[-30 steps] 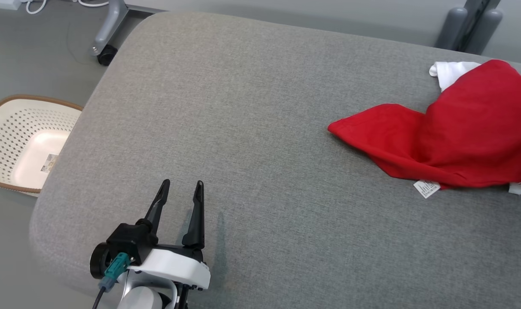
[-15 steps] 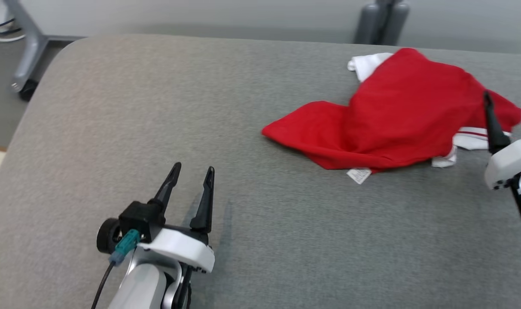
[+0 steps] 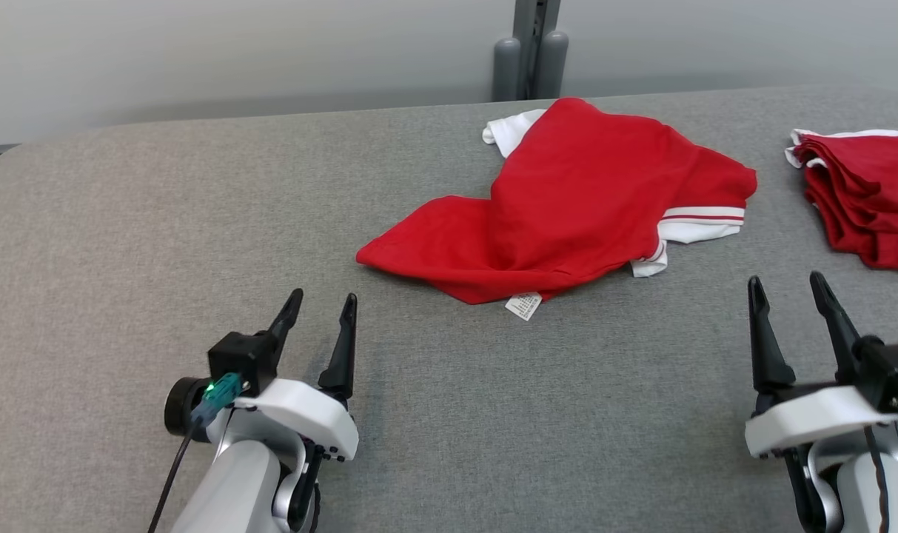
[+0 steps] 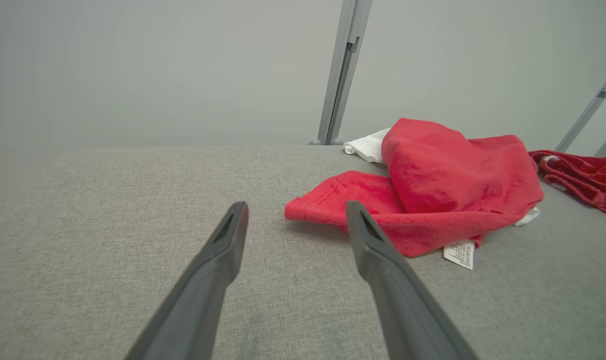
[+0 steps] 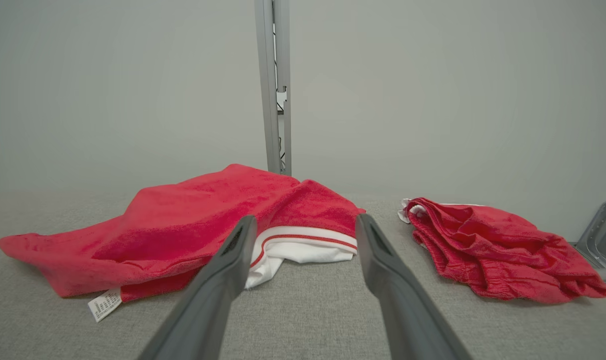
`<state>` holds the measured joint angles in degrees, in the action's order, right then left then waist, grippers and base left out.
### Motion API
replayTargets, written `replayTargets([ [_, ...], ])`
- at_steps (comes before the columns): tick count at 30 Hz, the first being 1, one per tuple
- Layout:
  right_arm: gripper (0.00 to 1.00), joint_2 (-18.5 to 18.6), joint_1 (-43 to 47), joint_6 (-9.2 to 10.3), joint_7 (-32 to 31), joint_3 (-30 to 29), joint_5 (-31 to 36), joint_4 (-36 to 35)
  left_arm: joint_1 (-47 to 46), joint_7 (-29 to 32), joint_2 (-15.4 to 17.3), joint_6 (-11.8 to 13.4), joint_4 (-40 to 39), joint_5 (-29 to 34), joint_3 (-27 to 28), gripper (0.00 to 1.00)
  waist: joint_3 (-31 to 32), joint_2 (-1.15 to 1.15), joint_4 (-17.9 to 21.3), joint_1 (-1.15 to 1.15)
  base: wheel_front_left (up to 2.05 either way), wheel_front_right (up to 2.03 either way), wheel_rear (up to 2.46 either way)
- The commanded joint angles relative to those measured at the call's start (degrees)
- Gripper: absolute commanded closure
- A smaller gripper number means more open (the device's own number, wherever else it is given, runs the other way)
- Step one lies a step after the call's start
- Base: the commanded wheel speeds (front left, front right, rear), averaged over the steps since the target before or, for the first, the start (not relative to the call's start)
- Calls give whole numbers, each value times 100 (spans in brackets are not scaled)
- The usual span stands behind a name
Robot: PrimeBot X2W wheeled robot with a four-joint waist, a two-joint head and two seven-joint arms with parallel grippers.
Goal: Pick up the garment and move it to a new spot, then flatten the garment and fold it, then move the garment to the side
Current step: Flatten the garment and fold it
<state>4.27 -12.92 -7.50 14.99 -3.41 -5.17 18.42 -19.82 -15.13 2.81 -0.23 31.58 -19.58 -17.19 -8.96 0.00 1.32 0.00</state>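
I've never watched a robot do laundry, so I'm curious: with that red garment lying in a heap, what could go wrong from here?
1. The red garment lies bunched with layers overlapping, so the right gripper, open just short of it, may pinch several layers, and it would not spread flat.
2. The other red pile lies close on the right; dragging or spreading the garment could catch and disturb it.

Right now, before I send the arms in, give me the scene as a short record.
garment: red, white trim, crumpled mid-table, untouched
tag: white, at its near edge
second garment: red, bunched, to its right, apart
left fingers: open, empty, short of garment
right fingers: open, empty, short of garment
table: grey fabric
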Motion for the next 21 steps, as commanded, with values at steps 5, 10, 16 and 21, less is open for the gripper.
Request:
replayTargets([
  [5,0,-96,269,2,27,-56,45,-173,-658,119,23,-94,682,-199,-224,0,-9,0,143,0,0,0,0],
  [10,0,-120,258,2,28,201,23,-241,-1308,354,22,0,1511,-481,-364,0,-97,0,400,0,0,0,0],
  [16,0,-123,186,2,28,421,-96,-287,-1860,609,23,176,2432,-740,-382,0,-216,0,712,0,0,0,0],
  [21,0,-125,208,2,28,504,-144,-307,-2183,720,31,208,2992,-883,-298,0,-301,0,899,0,0,0,0],
])
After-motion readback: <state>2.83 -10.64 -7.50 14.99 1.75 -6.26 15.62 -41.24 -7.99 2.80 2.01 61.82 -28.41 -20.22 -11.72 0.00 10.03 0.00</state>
